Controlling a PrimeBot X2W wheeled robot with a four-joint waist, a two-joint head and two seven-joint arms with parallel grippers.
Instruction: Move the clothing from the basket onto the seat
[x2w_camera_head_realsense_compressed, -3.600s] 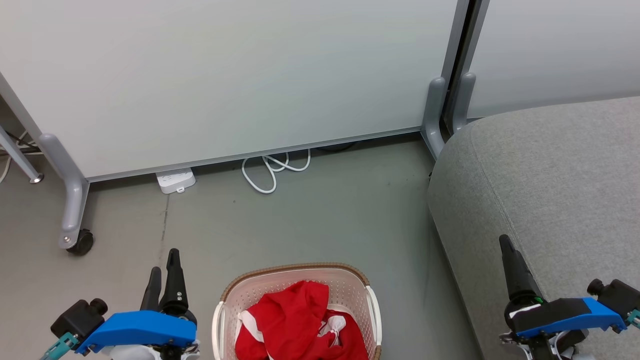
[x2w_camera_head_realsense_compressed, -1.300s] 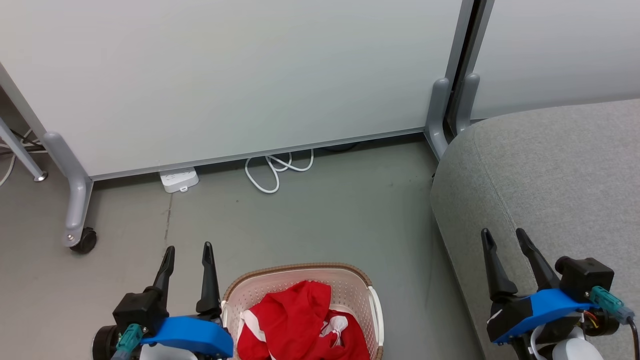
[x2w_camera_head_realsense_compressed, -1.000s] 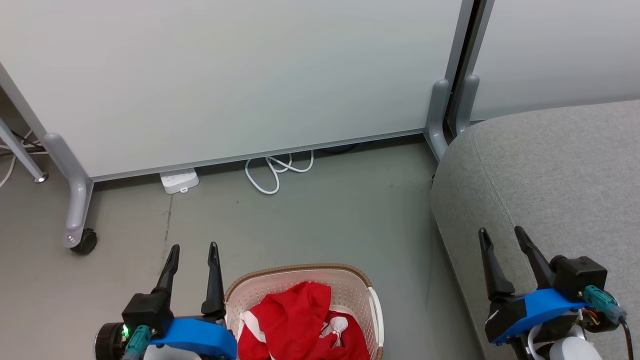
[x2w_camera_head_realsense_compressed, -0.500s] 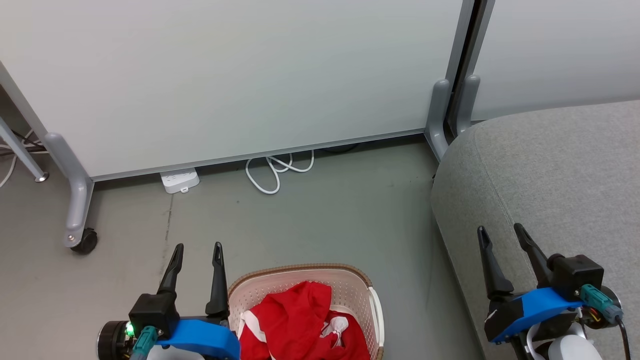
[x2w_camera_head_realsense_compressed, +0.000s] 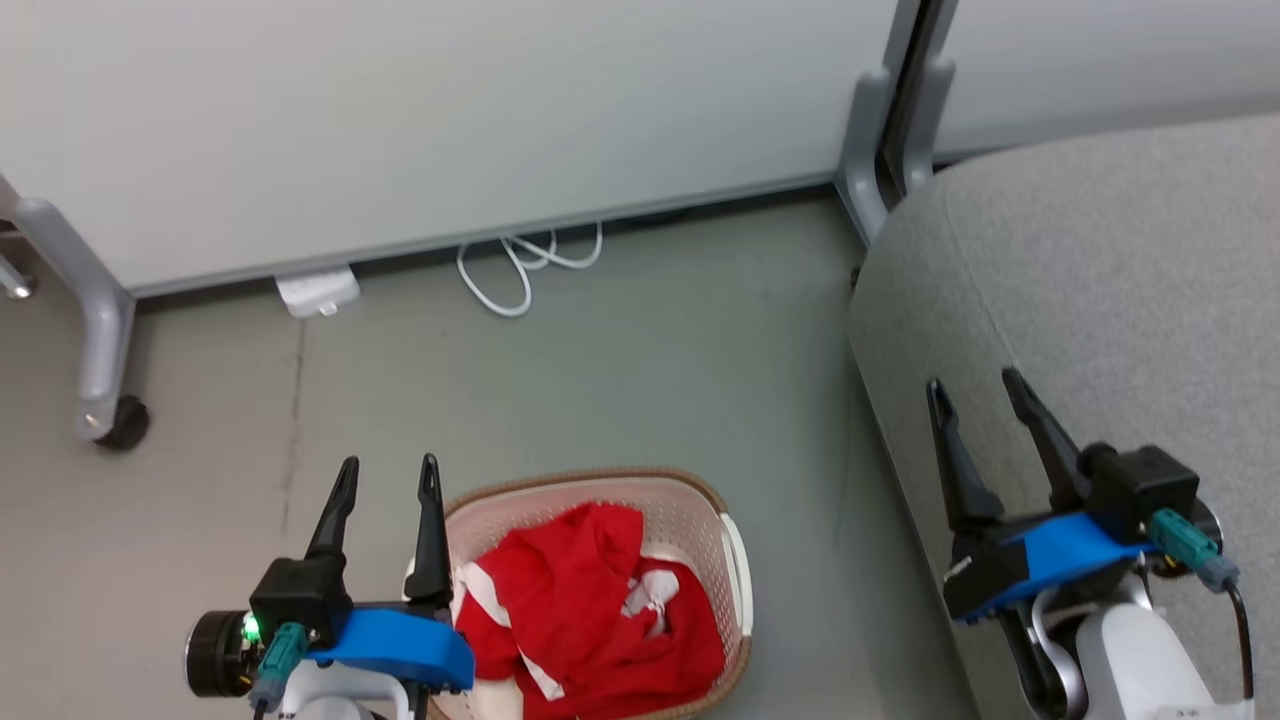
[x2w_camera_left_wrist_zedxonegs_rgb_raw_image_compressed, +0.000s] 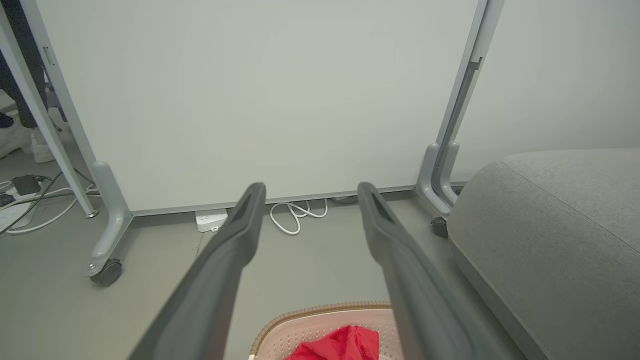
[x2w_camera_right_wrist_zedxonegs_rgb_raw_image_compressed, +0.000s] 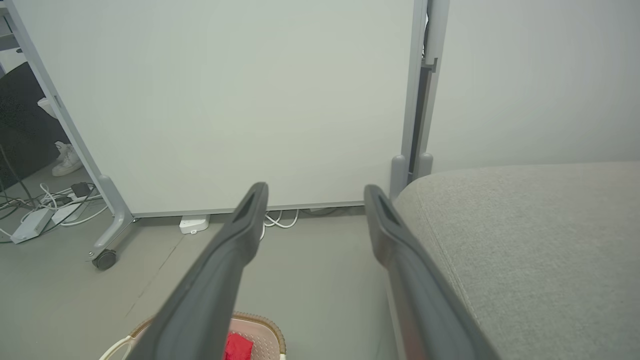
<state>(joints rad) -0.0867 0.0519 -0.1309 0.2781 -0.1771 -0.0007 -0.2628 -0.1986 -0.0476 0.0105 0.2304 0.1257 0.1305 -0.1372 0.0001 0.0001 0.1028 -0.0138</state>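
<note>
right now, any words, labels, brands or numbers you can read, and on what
No text can be read.
The clothing carries only white stripes and trim, no lettering.
The basket wall is plain perforated plastic.
The white power strip by the partition is too small to show any marking.

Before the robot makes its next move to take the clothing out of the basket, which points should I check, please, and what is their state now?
1. The left gripper is open and empty: ok.
2. The right gripper is open and empty: ok.
3. The clothing lies uncovered in the basket: ok.
4. The left gripper is above the clothing: not ok; its fingers point over the floor beside the basket's left rim.
5. The seat is bare where visible: ok.
6. How many garments are in the pile: cannot tell.
</note>
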